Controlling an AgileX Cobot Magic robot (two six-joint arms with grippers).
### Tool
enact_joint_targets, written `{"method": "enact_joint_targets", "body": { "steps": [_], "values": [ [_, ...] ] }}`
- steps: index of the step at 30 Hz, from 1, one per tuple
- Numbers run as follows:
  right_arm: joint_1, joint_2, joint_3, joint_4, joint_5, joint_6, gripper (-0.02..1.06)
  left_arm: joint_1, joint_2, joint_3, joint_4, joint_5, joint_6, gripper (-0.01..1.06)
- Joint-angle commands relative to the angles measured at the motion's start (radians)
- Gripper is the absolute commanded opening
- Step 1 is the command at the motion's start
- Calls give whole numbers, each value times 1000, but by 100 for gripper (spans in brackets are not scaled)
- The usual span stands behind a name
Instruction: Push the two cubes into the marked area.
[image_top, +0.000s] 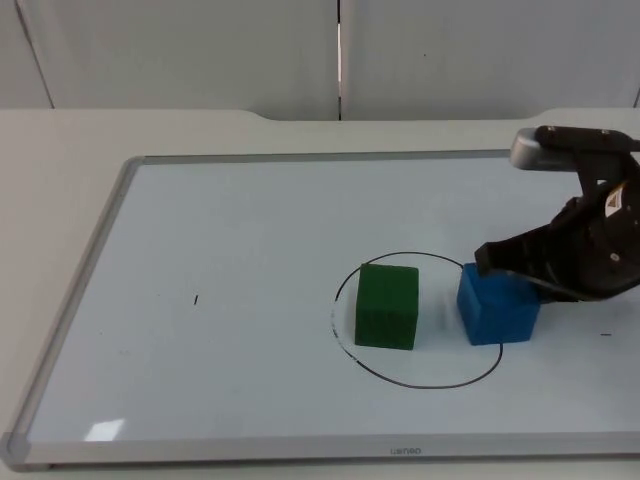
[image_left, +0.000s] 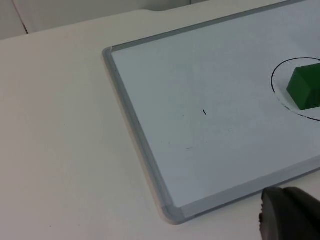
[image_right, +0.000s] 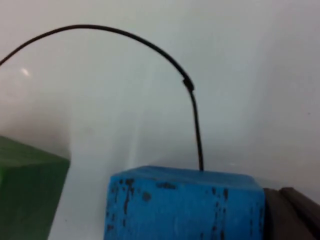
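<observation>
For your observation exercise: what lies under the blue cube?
The blue cube sits on the whiteboard, straddling the drawn circle, whose line runs beneath it and is hidden there. The right hand presses against its right side.

blue cube (image_top: 497, 312): right side hidden by right gripper (image_top: 540, 275)

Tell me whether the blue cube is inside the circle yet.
Partly in. In the top view the blue cube straddles the circle's right edge, with the right hand to the right of it. The green cube sits fully inside.
</observation>
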Motion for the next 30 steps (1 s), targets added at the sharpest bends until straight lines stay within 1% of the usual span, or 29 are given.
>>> {"method": "enact_joint_targets", "body": {
  "steps": [1,3,17,20,22,30],
  "values": [
    [14,-1,-4,-3,-17,3,0,3,-4,5,3,-10,-3,0],
    [14,-1,-4,-3,-17,3,0,3,-4,5,3,-10,-3,0],
    [95,-1,-4,6,-33,3,0,3,-4,5,3,-10,-3,0],
    [99,-1,-4,8,-33,3,0,3,-4,5,3,-10,-3,0],
    [99,-1,-4,33,-31,3,0,3,-4,5,3,-10,-3,0],
    [99,-1,-4,33,0,10,0,3,-4,5,3,-10,-3,0]
  ]
}}
